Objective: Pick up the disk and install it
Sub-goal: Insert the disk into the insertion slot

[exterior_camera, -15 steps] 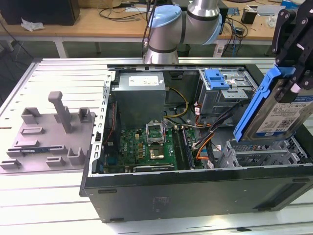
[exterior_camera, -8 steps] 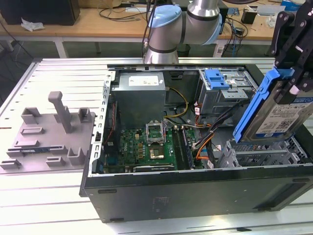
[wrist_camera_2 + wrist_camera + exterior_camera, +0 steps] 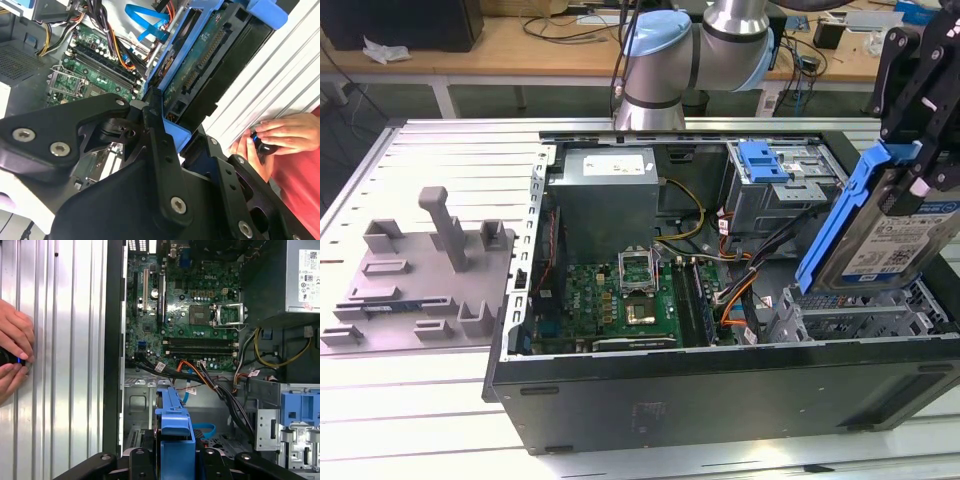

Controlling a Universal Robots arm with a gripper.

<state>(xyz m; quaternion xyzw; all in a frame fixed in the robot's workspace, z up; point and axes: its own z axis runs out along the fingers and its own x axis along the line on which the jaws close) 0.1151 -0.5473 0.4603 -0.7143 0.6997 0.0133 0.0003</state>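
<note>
The disk (image 3: 895, 235), a silver drive with a white-and-blue label in a blue carrier frame, hangs tilted on edge above the right end of the open computer case (image 3: 720, 385). My black gripper (image 3: 918, 172) holds its upper end. In the second wrist view the disk's (image 3: 200, 65) circuit-board side shows beyond the gripper (image 3: 172, 137). In the first wrist view the disk's blue carrier edge (image 3: 174, 415) sticks out from the gripper (image 3: 172, 460) over the silver drive cage (image 3: 145, 405). The cage (image 3: 860, 320) sits just below the disk.
A bare blue bracket (image 3: 765, 160) sits on the upper bay. The grey power supply (image 3: 610, 190), motherboard (image 3: 620, 300) and loose cables (image 3: 740, 285) fill the case. A grey fixture (image 3: 430, 270) lies at the exterior view's left. A person's hands (image 3: 280, 135) hold a small device beside the case.
</note>
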